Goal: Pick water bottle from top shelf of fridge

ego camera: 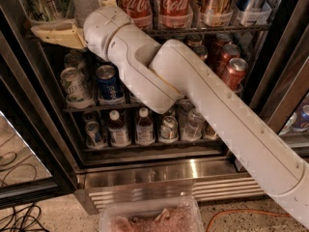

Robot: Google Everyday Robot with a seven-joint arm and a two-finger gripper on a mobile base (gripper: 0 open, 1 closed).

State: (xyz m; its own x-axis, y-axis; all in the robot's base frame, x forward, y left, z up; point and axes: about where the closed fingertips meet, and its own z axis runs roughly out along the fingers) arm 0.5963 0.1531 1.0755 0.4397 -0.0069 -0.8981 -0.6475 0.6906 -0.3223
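The fridge (159, 170) stands open, its stainless steel sill bright above a speckled floor (43, 209) where black cables (17, 219) curl at the left and an orange cable (241, 212) runs at the right. A clear plastic tub (145, 211) with pinkish contents sits on the floor just before the sill. The white arm (203, 100) reaches diagonally up from the lower right, and its gripper (72, 11) is at the left end of the top shelf (212, 29). Its cream fingers (53, 33) are spread wide, one lying low to the left and one rising to the right, with the water bottle (86, 1) standing upright between them. Whether either pad touches the bottle I cannot tell from this angle. Just right of it stand two red Coca-Cola cans (135, 4), then cans in clear bins (215, 17). The rack below holds cans (72, 83), and the lowest holds small white-capped bottles (144, 127).
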